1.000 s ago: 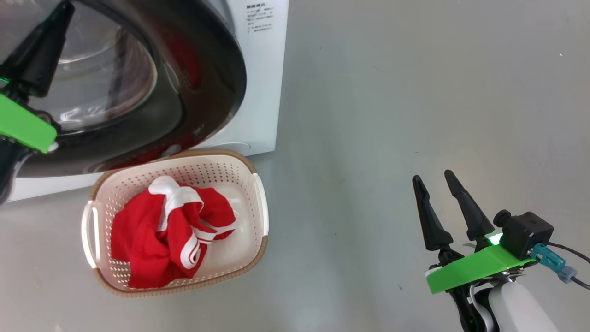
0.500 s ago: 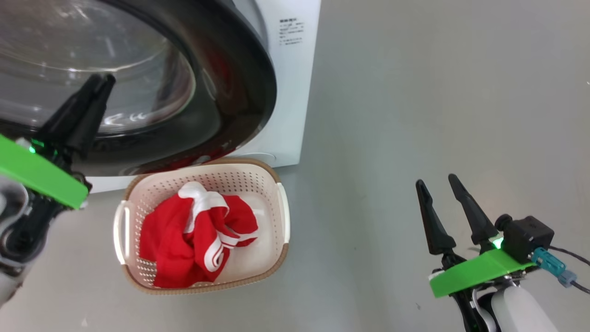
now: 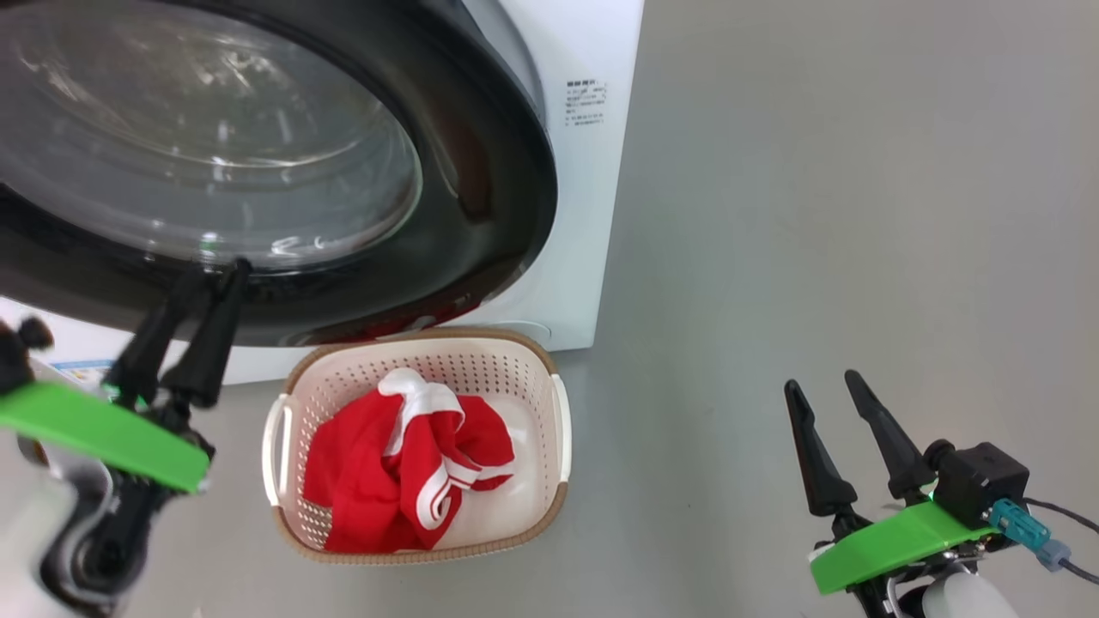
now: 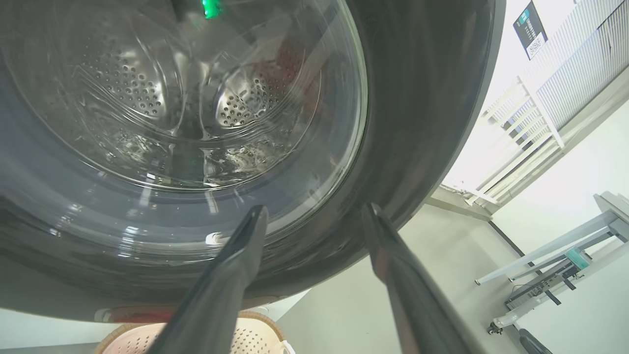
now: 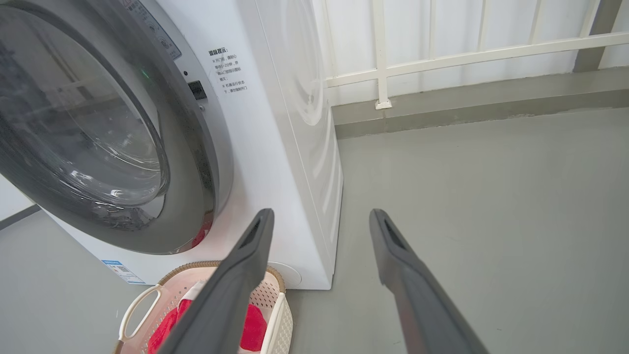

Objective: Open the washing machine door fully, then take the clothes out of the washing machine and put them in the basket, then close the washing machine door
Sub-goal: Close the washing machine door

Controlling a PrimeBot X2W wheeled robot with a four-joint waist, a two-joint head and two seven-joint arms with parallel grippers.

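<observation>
The washing machine door [image 3: 506, 172], black-rimmed with a domed glass window, lies flat against the white washing machine [image 3: 592, 215] and looks closed. Below it on the floor, the cream basket [image 3: 556, 429] holds the red clothes [image 3: 378, 463] with white stripes. My left gripper [image 3: 219, 268] is open, its tips just before the door's lower rim and left of the basket, nothing between them. In the left wrist view the left gripper [image 4: 314, 209] points at the door's rim [image 4: 417, 123]. My right gripper [image 3: 820, 382] stands open and empty over bare floor, well to the right.
The grey floor [image 3: 816, 172] stretches to the right of the machine. In the right wrist view a white railing [image 5: 442, 54] and a low kerb run behind it. A metal frame on wheels [image 4: 550, 275] stands off to the side in the left wrist view.
The head camera has shifted, sliding the scene right and down. My left gripper has dropped from over the door glass to its lower rim. The right gripper has shifted slightly.
</observation>
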